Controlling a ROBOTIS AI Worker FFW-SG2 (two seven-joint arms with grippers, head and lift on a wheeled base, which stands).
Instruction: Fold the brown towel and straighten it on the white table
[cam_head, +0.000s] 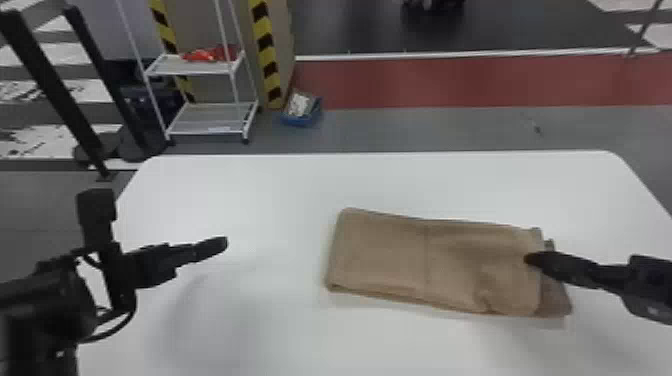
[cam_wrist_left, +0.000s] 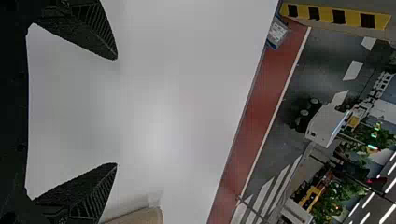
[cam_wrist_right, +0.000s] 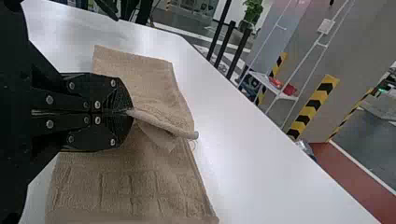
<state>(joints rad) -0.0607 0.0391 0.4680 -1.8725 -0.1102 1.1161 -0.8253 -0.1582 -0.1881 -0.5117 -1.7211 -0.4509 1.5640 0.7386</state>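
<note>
The brown towel (cam_head: 390, 250) lies folded into a long rectangle right of centre on the white table (cam_head: 225, 190), with a lower layer poking out at its right end. At that end is my right gripper (cam_head: 534, 258). Seen from the right wrist, the right gripper (cam_wrist_right: 130, 112) is shut on a pinched fold of the towel (cam_wrist_right: 159, 122). My left gripper (cam_head: 220, 243) is over the table's left part, apart from the towel. In the left wrist view the left gripper (cam_wrist_left: 116, 112) stands open with nothing between its fingers, and a towel corner (cam_wrist_left: 142, 217) shows nearby.
Beyond the table's far left corner stand a white shelf rack (cam_head: 205, 120) and black posts (cam_head: 55, 90). A small blue bin (cam_head: 301, 109) sits on the floor past the far edge.
</note>
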